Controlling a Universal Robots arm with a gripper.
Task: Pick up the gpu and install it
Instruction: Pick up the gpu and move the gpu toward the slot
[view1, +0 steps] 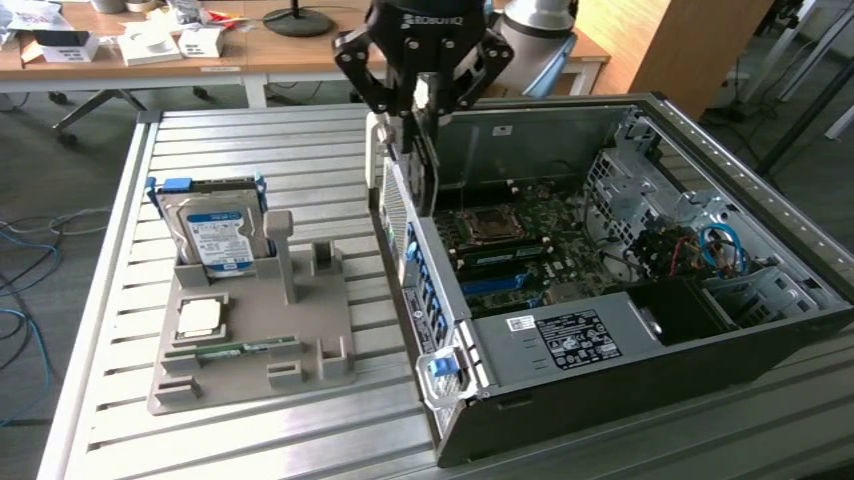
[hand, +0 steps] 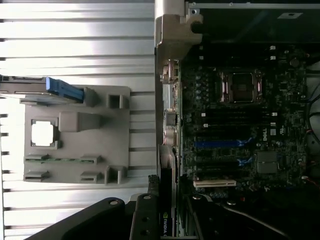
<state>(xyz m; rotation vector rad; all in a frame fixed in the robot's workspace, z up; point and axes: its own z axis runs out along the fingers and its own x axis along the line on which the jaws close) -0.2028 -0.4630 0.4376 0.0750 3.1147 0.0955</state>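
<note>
My gripper is shut on the gpu, a thin dark card that hangs edge-on below the fingers. It hangs over the rear wall of the open computer case, above the motherboard's near edge. In the wrist view the gpu runs edge-on between the black fingers, with a small green logo on it. There it lies along the case's rear wall, beside the motherboard and near a white slot.
A grey holder tray lies on the slatted metal table at the exterior view's left. It carries an upright hard drive, a square chip and a green memory stick. Wooden desks stand behind.
</note>
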